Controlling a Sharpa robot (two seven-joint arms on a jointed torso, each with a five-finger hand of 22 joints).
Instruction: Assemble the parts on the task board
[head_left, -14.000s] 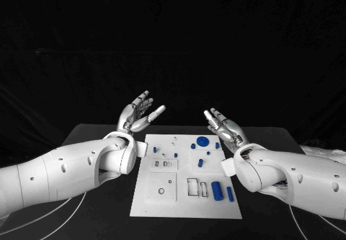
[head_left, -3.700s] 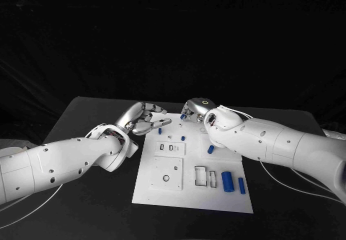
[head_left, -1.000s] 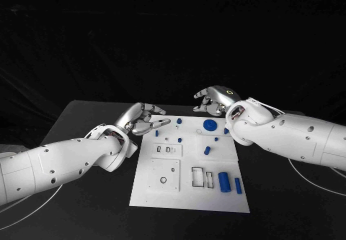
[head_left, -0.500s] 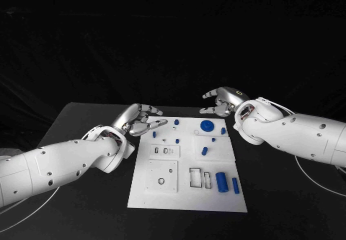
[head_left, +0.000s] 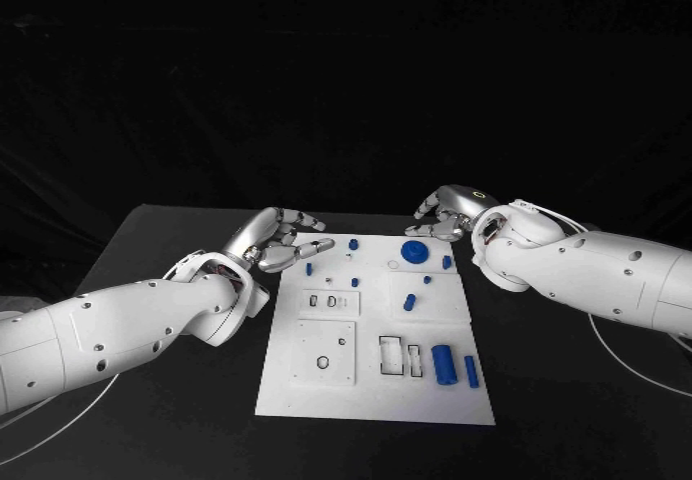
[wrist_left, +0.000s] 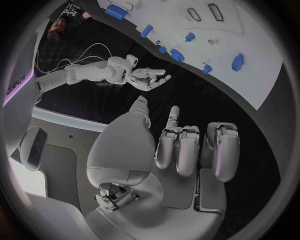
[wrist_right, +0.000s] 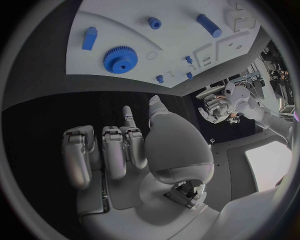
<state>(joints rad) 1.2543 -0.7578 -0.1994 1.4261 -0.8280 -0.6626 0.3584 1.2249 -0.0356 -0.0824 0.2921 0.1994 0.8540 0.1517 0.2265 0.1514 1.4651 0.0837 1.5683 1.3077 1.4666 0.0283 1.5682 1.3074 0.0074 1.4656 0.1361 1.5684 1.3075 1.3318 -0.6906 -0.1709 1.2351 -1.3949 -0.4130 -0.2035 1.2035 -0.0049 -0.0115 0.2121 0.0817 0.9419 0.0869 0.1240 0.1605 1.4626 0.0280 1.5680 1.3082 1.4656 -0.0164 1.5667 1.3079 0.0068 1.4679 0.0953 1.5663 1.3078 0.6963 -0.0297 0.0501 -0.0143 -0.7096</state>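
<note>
The white task board (head_left: 372, 395) lies mid-table, also in the wrist views (wrist_left: 256, 37) (wrist_right: 178, 37). A blue gear (head_left: 415, 251) (wrist_right: 120, 59) sits near its far edge among small blue pegs (head_left: 353, 243). Two blue cylinders (head_left: 443, 364) lie at its near right. My left hand (head_left: 281, 240) (wrist_left: 181, 145) hovers at the board's far left corner, most fingers curled in, one stretched toward the board, holding nothing. My right hand (head_left: 450, 212) (wrist_right: 119, 145) hangs just beyond the far right corner, fingers curled, empty.
The board has rectangular slots (head_left: 389, 355) and a raised square with a round hole (head_left: 323, 361). Black table (head_left: 159, 260) surrounds it on all sides. Cables (head_left: 642, 370) trail on the table at the near right.
My right hand has moved down to just beyond the board's far right corner. The left hand has moved down to the board's far left corner.
</note>
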